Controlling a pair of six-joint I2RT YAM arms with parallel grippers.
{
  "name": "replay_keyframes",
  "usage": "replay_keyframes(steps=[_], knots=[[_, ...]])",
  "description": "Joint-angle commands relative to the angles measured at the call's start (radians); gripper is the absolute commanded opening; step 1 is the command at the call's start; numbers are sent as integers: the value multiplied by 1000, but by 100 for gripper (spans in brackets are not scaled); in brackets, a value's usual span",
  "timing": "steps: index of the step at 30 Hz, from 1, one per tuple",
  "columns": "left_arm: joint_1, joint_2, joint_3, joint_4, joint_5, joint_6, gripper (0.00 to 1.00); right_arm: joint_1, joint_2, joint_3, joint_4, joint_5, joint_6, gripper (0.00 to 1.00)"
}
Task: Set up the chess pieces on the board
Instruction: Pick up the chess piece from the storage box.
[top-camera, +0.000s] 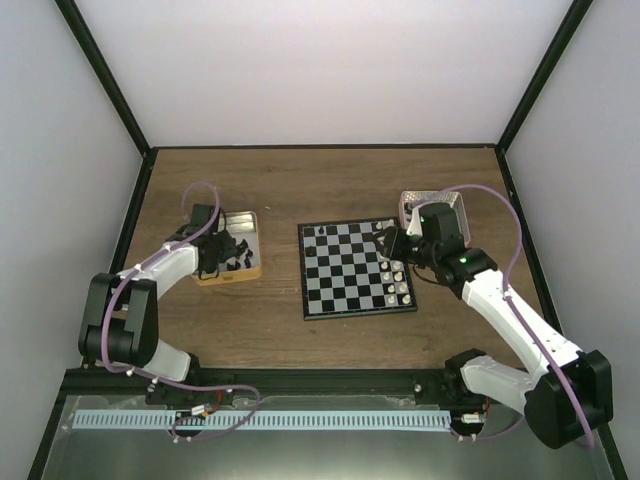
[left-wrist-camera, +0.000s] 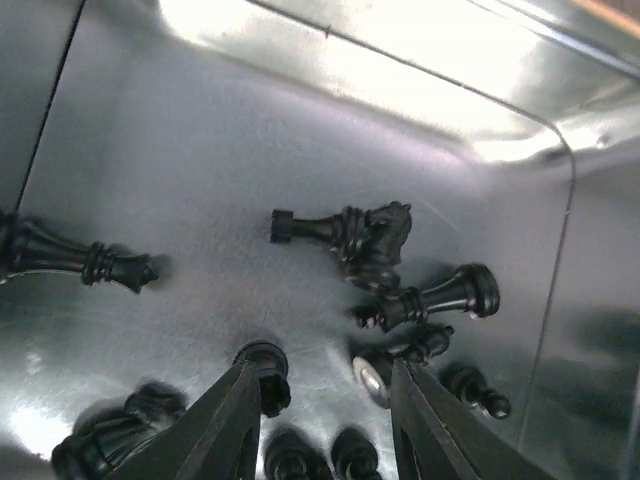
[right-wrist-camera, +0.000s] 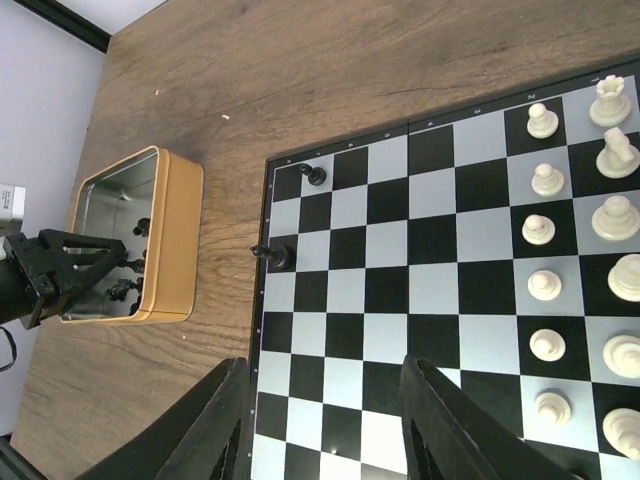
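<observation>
The board (top-camera: 345, 275) lies in the middle of the table. Two black chess pieces (right-wrist-camera: 272, 256) (right-wrist-camera: 314, 175) stand on its two leftmost rows. More black chess pieces (left-wrist-camera: 365, 235) lie scattered inside a gold tin (top-camera: 245, 272). My left gripper (left-wrist-camera: 325, 370) is down in that tin, its jaws apart with nothing clamped between them; the left finger (left-wrist-camera: 235, 420) touches one piece (left-wrist-camera: 268, 368). My right gripper (right-wrist-camera: 325, 365) hovers open and empty over the board (right-wrist-camera: 420, 250), near its right side in the top view (top-camera: 388, 243).
White pieces (right-wrist-camera: 545, 285) stand in two rows along the board's right edge (top-camera: 398, 283). A silver tin (top-camera: 432, 205) sits behind the right arm. The gold tin (right-wrist-camera: 180, 235) stands left of the board on the wooden table (top-camera: 300, 180).
</observation>
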Motion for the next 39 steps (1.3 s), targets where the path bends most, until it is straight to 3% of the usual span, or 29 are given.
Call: replay_keyframes(steps=[1, 7, 24, 32, 39], knots=[[4, 26, 44, 55, -27, -18, 39, 7, 9, 47, 17, 10, -7, 42], [7, 83, 79, 96, -92, -63, 39, 8, 73, 62, 47, -8, -23, 42], [26, 244, 166, 81, -45, -75, 34, 7, 143, 60, 103, -11, -18, 39], [26, 272, 192, 70, -83, -46, 17, 8, 152, 58, 120, -13, -12, 37], [25, 226, 177, 72, -112, -47, 12, 8, 142, 52, 120, -18, -10, 37]])
